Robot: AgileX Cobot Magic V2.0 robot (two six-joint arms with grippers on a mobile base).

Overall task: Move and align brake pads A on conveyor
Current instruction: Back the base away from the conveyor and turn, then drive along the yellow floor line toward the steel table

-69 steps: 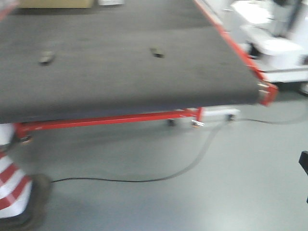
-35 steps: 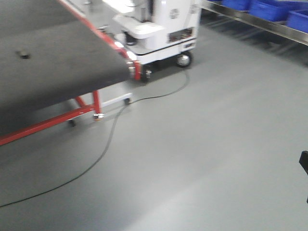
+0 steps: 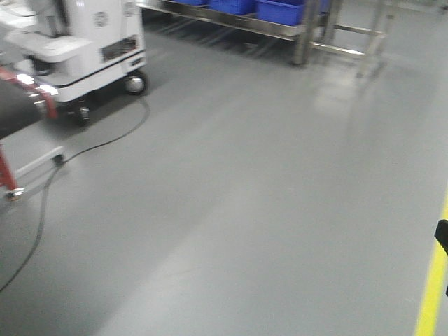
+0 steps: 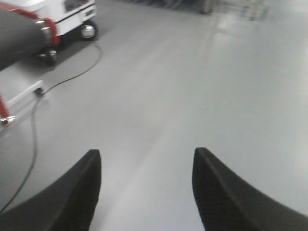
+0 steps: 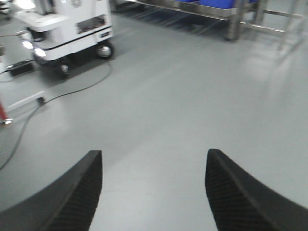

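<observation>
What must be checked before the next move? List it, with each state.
1. Sight of the brake pads: not ok, none shows in any view.
2. Facing the conveyor: not ok, only its end shows, far left.
3. The left gripper open, empty: ok.
4. The right gripper open, empty: ok.
5. Path over the floor: not ok, a cable lies beside the conveyor's end.

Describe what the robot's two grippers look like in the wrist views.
The left gripper and right gripper look alike: two matte black fingers each, broad at the base, curving to rounded tips, with smooth, plain surfaces. No cables or markings show.
</observation>
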